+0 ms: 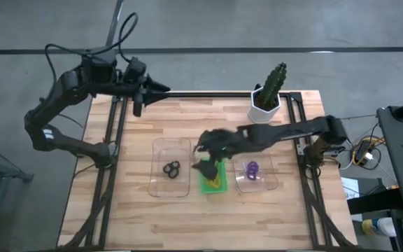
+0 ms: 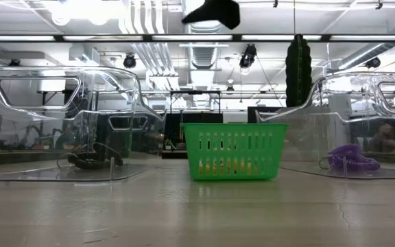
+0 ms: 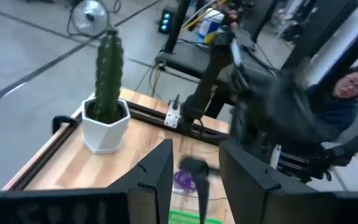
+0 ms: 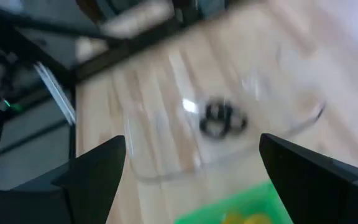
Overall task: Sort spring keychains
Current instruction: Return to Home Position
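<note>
Black spring keychains (image 1: 171,169) lie in the left clear tray (image 1: 159,187); they also show in the low view (image 2: 91,159) and the right wrist view (image 4: 224,119). Purple keychains (image 1: 252,169) lie in the right clear tray (image 1: 271,183), seen low too (image 2: 348,158). Orange-yellow ones (image 1: 217,182) sit in the green tray (image 2: 233,151) between them. My right gripper (image 1: 203,157) hovers open above the gap between the left clear tray and the green tray, holding nothing (image 4: 191,146). My left gripper (image 1: 161,89) waits partly open near the table's far edge (image 3: 196,149).
A cactus in a white pot (image 1: 268,94) stands by the far right corner. A black frame (image 1: 208,93) borders the table's far edge and sides. Bare wood (image 1: 201,224) lies near the near edge. A person (image 3: 347,93) shows beyond the table in the left wrist view.
</note>
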Available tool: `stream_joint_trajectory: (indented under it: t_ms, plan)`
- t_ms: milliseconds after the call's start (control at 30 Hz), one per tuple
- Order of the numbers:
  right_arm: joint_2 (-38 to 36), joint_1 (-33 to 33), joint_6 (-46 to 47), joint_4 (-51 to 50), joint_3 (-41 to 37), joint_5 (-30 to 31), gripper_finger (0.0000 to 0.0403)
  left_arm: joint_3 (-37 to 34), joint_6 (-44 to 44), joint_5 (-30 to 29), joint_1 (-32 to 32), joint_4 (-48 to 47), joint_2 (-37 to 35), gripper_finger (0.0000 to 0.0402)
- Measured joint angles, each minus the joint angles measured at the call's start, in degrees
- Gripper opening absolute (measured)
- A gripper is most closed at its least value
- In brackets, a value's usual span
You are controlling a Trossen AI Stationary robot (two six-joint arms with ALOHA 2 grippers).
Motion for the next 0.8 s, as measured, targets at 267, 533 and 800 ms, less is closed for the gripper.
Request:
stream_joint_trajectory:
  t_ms: [267,533,800]
  plan:
    - [-16.2,-6.5,-0.9,10.9,-17.6,-5.7,0.0363,-17.7,2.2,0.4,0.0,10.6,-10.7,0.0122]
    - [-30.6,-10.1,-6.7,28.1,-32.7,-10.5,0.0363,-36.1,3.7,2.6,0.0,21.8,-22.3,0.0122]
    - [-42.3,-12.9,-14.1,27.5,-42.5,-9.9,0.0363,-46.2,6.3,-4.6,0.1,24.5,-29.6,0.0122]
